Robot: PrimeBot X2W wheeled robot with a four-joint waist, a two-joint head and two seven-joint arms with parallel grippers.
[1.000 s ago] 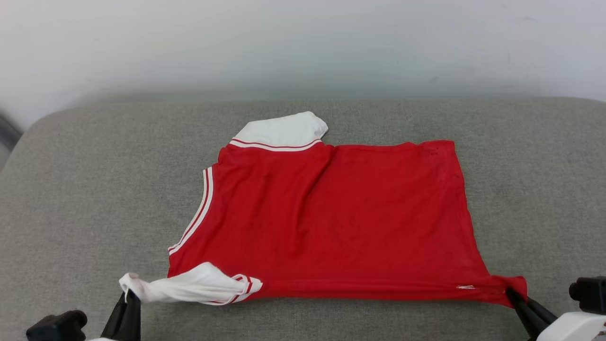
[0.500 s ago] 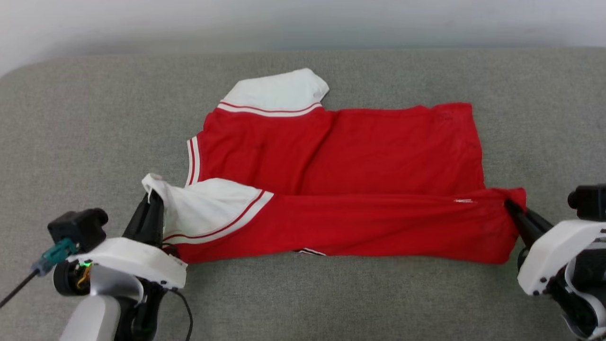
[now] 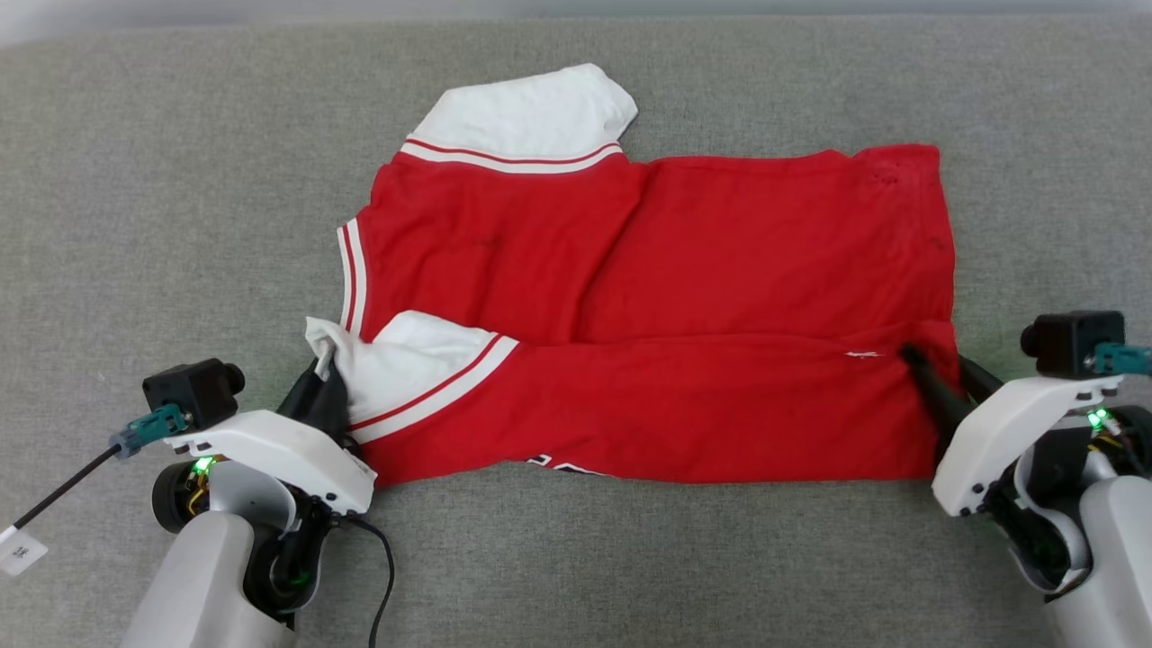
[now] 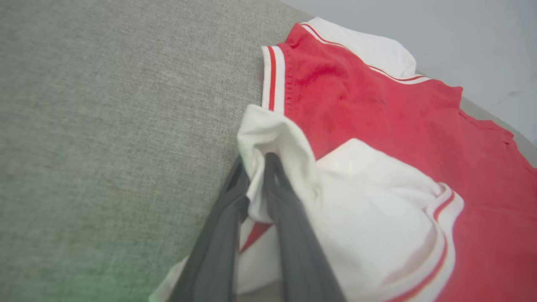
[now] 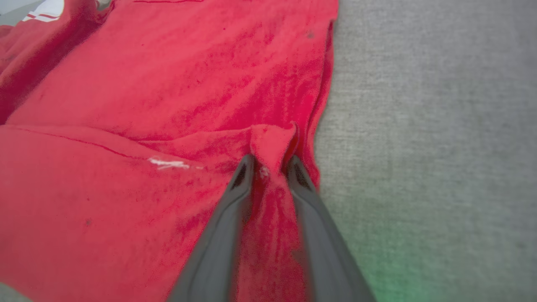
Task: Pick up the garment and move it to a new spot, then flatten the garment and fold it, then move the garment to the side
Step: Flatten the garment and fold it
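One garment (image 3: 720,261), grey cushion (image 3: 171,180) all around.

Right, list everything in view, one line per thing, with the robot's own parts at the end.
garment: one, bright red with white, striped sleeve ends, spread on the grey surface, its near strip doubled over the rest
grey surface: one, grey woven fabric, under the garment
wall: one, pale, beyond the surface's far edge
white tag: one, white, on a thin black lead from the left wrist, lower left of the head view
left gripper: one, dark fingers, opening at the near white sleeve end
right gripper: one, dark fingers, opening at the garment's near red corner
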